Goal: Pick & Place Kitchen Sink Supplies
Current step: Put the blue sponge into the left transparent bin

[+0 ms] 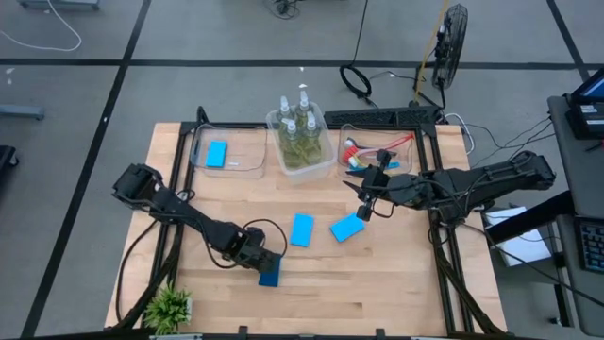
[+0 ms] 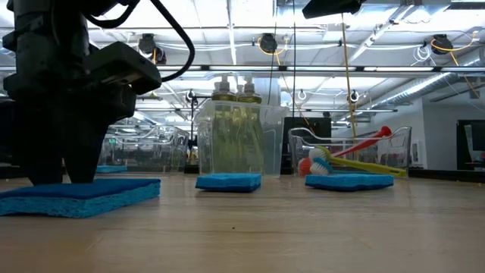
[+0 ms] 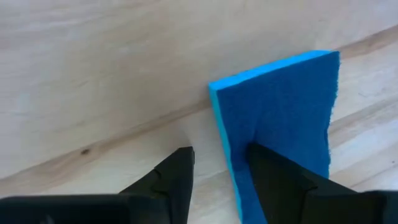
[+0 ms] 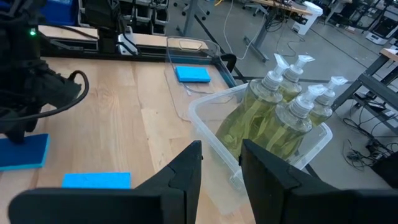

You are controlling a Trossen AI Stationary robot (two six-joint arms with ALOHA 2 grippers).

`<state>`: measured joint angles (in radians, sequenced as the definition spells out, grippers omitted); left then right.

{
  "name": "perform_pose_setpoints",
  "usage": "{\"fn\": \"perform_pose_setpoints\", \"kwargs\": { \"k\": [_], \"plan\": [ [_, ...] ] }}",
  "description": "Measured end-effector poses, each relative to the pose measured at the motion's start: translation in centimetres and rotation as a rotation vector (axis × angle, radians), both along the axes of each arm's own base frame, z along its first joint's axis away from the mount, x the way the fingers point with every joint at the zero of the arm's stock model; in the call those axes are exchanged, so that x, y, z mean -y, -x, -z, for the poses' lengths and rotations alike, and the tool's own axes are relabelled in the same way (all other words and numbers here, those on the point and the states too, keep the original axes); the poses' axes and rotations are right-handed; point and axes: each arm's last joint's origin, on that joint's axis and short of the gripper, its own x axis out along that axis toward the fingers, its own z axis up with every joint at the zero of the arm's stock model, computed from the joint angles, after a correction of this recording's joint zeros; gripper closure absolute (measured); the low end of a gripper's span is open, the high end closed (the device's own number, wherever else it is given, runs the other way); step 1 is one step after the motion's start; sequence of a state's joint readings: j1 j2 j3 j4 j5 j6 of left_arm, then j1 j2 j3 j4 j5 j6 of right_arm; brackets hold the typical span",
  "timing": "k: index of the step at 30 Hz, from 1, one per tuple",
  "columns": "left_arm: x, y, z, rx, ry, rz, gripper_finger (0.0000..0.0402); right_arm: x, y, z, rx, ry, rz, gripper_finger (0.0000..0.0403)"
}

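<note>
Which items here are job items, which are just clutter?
Job: four sponges, one at the left gripper; four soap bottles; brushes; clear bins.
Clutter: potted plant, fan.

high view: overhead, straight down, far; whole light wooden table [image 1: 377, 283], both dark arms, grey floor around.
low view: table-top height, level across the wood into the room; very near the flat blue rectangular sponge [image 2: 79, 196] at the front edge.
left wrist view: steep down, very close; same sponge [image 3: 286, 118] and bare planks fill it.
right wrist view: raised, angled down across the table, mid distance; room beyond.
shared high/low/right wrist: clear plastic bin of yellow-green pump bottles [image 1: 300, 142] [image 2: 239, 140] [image 4: 273, 124].
shared high/right wrist: shallow clear tray holding one blue sponge [image 1: 229, 149] [image 4: 193, 59].
</note>
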<state>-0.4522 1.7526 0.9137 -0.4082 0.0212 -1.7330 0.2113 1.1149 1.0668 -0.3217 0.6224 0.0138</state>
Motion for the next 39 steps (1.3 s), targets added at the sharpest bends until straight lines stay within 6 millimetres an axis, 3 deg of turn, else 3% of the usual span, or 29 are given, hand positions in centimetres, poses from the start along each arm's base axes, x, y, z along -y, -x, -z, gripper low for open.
{"fn": "perform_pose_setpoints", "kwargs": {
  "k": [8, 14, 18, 24, 30, 39],
  "plan": [
    [-0.5, 0.5, 0.6, -0.098, -0.015, -0.019, 0.0247, 0.0, 0.0, 0.0, -0.003, 0.004, -0.001, 0.0303],
    [-1.1, 1.8, 0.3, -0.224, -0.047, -0.038, 0.0291, 0.0, 0.0, 0.0, -0.005, 0.007, -0.003, 0.0303],
    [-1.7, 2.9, -0.9, -0.252, -0.093, -0.048, 0.0326, 0.0, 0.0, 0.0, -0.013, 0.022, -0.009, 0.0303],
    [-2.5, 3.8, -4.2, -0.136, -0.112, -0.094, 0.0351, 0.0, 0.0, 0.0, -0.018, 0.031, -0.013, 0.0303],
    [-1.7, 3.5, -6.3, 0.057, -0.07, 0.002, 0.0337, 0.0, 0.0, 0.0, -0.021, 0.032, -0.013, 0.0303],
    [1.0, 3.1, -6.0, 0.195, -0.078, 0.211, 0.0269, 0.0, 0.0, 0.1, -0.031, 0.052, -0.021, 0.0303]
  ]
}}
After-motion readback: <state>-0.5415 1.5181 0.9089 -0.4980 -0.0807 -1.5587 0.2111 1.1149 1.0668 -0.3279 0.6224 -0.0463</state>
